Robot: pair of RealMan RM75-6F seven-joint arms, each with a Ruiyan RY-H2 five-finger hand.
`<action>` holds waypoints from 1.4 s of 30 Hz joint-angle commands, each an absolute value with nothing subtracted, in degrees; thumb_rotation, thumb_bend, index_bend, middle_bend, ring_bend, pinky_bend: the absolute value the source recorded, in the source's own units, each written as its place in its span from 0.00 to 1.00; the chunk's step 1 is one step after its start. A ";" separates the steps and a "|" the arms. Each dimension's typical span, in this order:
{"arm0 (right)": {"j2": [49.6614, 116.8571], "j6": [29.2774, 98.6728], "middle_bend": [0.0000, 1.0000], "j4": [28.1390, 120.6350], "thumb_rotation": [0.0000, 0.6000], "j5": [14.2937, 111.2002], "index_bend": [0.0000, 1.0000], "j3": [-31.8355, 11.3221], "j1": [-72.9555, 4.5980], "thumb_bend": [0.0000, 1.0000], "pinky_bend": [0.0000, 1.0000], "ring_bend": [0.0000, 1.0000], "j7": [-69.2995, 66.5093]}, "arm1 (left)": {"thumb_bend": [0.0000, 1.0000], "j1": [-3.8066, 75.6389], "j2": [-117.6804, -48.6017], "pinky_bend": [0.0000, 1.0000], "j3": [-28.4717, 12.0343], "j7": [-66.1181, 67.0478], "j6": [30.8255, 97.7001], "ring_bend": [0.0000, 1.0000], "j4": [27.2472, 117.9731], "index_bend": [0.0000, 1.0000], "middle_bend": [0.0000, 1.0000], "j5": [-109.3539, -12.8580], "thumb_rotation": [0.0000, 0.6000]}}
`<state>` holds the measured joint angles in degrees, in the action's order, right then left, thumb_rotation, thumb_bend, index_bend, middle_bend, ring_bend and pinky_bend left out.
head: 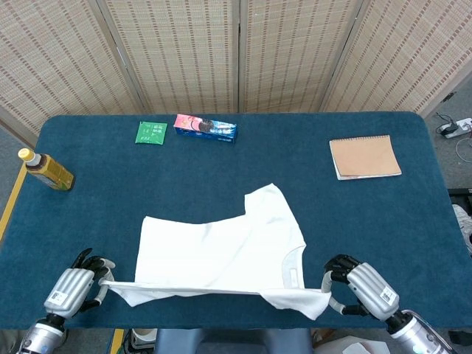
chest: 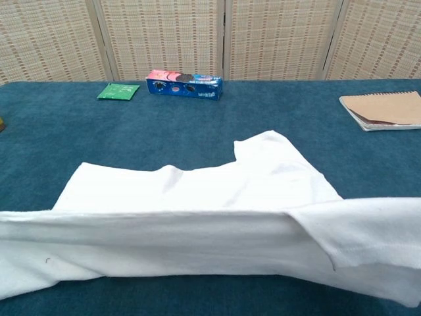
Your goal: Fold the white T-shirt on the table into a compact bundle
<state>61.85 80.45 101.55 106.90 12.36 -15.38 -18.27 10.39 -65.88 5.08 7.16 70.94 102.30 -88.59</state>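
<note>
The white T-shirt point(head: 221, 254) lies on the blue table point(head: 236, 158), its near edge lifted and stretched taut between my two hands. My left hand point(head: 74, 287) pinches the near left corner at the table's front left. My right hand point(head: 358, 284) pinches the near right corner, where a sleeve hangs down. The far sleeve point(head: 267, 199) still rests flat on the cloth. In the chest view the raised edge of the T-shirt point(chest: 197, 243) spans the whole width and both hands are out of view beyond the sides.
A bottle point(head: 46, 171) lies at the left edge. A green packet point(head: 151, 132) and a biscuit box point(head: 205, 127) sit at the back. A brown notebook point(head: 364, 157) lies at the back right.
</note>
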 commanded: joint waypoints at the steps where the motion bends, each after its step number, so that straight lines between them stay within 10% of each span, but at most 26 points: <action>1: 62.99 78.97 0.51 100.88 1.00 105.41 0.83 11.11 -15.88 0.59 0.23 0.28 -17.25 | 0.56 11.86 -67.28 0.00 3.54 8.66 69.51 0.20 100.65 0.67 0.31 -87.08 1.00; 42: 71.10 68.28 0.48 95.31 1.00 96.69 0.83 0.73 -24.02 0.59 0.23 0.28 -0.19 | 0.56 29.38 -80.07 0.00 -5.33 20.45 54.49 0.19 85.29 0.64 0.29 -77.00 1.00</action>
<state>70.86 68.13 95.57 96.91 0.96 -23.96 -0.43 28.89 -79.61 -5.01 19.91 54.96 85.78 -77.61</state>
